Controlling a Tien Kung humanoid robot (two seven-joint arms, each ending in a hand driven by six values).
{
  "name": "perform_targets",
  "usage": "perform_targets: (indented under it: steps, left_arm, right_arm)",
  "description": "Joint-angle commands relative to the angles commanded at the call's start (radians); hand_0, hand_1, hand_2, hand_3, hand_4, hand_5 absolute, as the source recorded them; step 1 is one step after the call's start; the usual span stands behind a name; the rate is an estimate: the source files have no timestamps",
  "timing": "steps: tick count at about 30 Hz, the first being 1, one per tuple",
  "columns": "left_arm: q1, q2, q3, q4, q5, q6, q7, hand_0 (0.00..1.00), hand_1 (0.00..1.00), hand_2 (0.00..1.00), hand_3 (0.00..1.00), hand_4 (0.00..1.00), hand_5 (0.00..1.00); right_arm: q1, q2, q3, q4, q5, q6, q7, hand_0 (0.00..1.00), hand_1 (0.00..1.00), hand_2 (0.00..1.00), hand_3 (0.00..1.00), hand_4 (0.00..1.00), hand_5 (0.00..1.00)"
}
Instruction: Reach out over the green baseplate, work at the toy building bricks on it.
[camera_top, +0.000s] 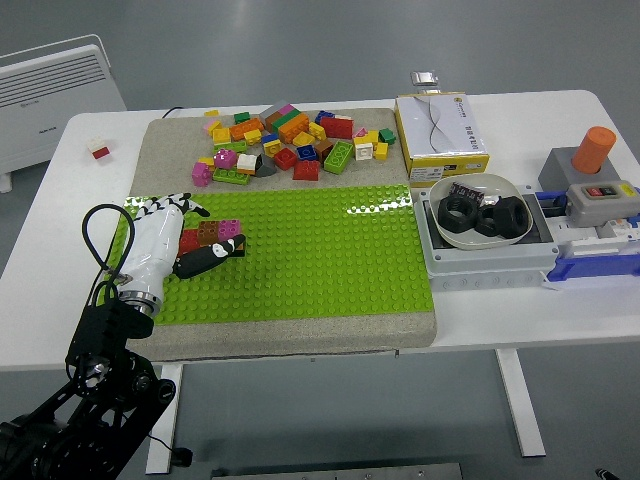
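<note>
Green baseplate (320, 250), left side: left hand (165, 245) open around the small brick stack (212, 236); next, move off and leave it.

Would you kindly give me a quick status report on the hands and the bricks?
Left hand on brick stack, green baseplate's left end. Right hand not in view. Loose bricks piled beyond plate. Nothing in the way.

Green studded plastic baseplate (320, 260): glossy, glare at far edge. Grey mat (300, 335) under it: matt, rough, felt-like. Loose coloured plastic bricks (290, 145): smooth, shiny. White desk (520, 320): smooth, matt. Yellow-white carton (440, 125): paper/card.
</note>
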Motion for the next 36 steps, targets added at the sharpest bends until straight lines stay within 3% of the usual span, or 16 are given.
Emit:
perform_targets:
  steps: [4,5,7,11,12,15,27,36]
  left_arm:
    - [0.026,0.005,0.005,-0.045,0.000,0.015,-0.009,0.968,0.912,0.868,0.642,0.963,0.560]
    - [0.031,0.007,0.008,-0.050,0.000,0.020,-0.015,0.942,0.871,0.835,0.646,0.902,0.475]
    - [0.044,0.010,0.011,-0.058,-0.001,0.029,-0.045,0.942,0.871,0.835,0.646,0.902,0.475]
    - [0.071,0.012,0.008,-0.058,-0.028,0.007,-0.102,0.942,0.871,0.835,0.646,0.902,0.475]
    - [0.075,0.013,0.007,-0.057,-0.034,0.002,-0.110,0.878,0.794,0.764,0.661,0.870,0.422]
    - [0.085,0.016,0.007,-0.052,-0.042,-0.008,-0.123,0.878,0.794,0.764,0.661,0.870,0.422]
    - [0.085,0.022,0.015,-0.043,-0.034,-0.060,-0.110,0.858,0.778,0.743,0.669,0.842,0.378]
    - [0.078,0.024,0.030,-0.039,-0.031,-0.065,-0.101,0.872,0.797,0.755,0.666,0.830,0.359]
  right_arm:
    - [-0.002,0.001,0.000,-0.004,0.000,0.001,0.005,0.673,0.638,0.711,0.704,0.692,0.977]
    - [-0.002,0.001,0.000,-0.005,0.000,0.001,0.007,0.673,0.638,0.711,0.701,0.690,0.975]
    - [-0.002,0.002,0.000,-0.009,0.000,0.002,0.012,0.673,0.638,0.711,0.701,0.690,0.975]
    - [0.000,0.004,0.000,-0.017,0.000,0.002,0.021,0.673,0.638,0.711,0.701,0.690,0.975]
    - [0.001,0.004,0.000,-0.018,0.000,0.003,0.023,0.674,0.638,0.710,0.701,0.689,0.974]
    - [0.004,0.003,0.000,-0.022,0.000,0.003,0.026,0.674,0.638,0.710,0.701,0.689,0.974]
    - [0.014,0.003,0.000,-0.025,0.000,0.000,0.032,0.674,0.638,0.701,0.700,0.686,0.971]
    - [0.018,0.004,0.000,-0.025,0.000,0.000,0.033,0.674,0.638,0.699,0.700,0.684,0.967]
